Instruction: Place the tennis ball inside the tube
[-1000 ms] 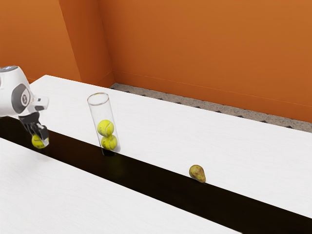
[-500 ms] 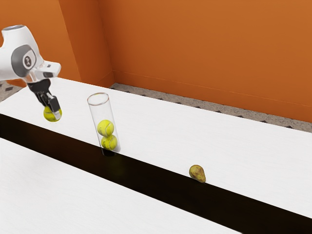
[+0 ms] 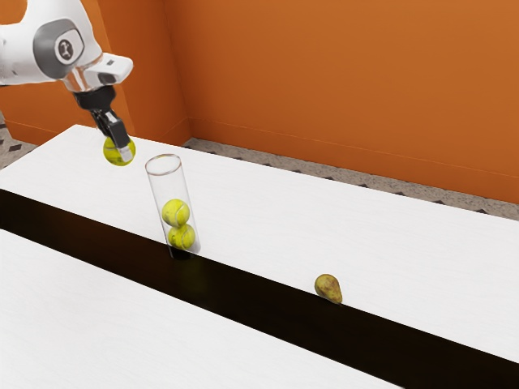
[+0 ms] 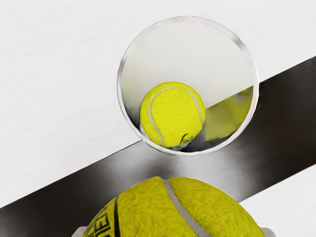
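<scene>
Over the white table (image 3: 324, 219) hangs a yellow, black-lettered tennis ball (image 4: 153, 210).

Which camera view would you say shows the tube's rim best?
The wrist view, because it looks down on the rim, a wide ring with a ball visible inside it. The exterior view shows the rim more from the side, as a flattened oval atop the tube.

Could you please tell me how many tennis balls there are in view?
3. One tennis ball is held in the gripper; the other two are inside the clear tube, an upper ball resting on a lower ball.
</scene>
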Motion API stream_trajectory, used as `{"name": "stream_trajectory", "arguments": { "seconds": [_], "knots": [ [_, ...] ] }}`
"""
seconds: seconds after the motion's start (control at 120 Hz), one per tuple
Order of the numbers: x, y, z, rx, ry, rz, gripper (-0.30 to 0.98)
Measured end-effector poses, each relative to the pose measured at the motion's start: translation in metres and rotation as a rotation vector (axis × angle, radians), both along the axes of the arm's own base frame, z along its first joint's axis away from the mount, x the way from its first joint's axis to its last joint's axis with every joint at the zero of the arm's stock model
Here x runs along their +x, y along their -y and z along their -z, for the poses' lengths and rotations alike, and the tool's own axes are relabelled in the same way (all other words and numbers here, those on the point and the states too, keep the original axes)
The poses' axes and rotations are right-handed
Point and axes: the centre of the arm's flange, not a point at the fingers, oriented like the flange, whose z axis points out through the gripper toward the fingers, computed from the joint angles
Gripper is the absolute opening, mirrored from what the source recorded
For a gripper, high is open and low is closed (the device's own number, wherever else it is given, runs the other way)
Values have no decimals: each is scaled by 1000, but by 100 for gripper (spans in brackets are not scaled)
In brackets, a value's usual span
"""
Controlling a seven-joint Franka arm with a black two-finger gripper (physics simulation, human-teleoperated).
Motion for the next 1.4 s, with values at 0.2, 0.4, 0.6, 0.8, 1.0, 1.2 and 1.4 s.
{"name": "stream_trajectory", "arguments": {
  "seconds": [0.2, 0.4, 0.6, 0.8, 1.0, 1.2, 1.4],
  "knots": [
    [22, 34, -2, -5, -3, 63, 22],
    [54, 51, 20, -7, -26, 94, 22],
    [71, 46, 38, -5, -40, 86, 21],
    [72, 43, 35, -2, -32, 79, 21],
    [71, 44, 37, -10, -39, 78, 39],
    [71, 44, 37, -17, -43, 79, 56],
    [57, 46, 20, -19, -46, 64, 64]
  ]
}}
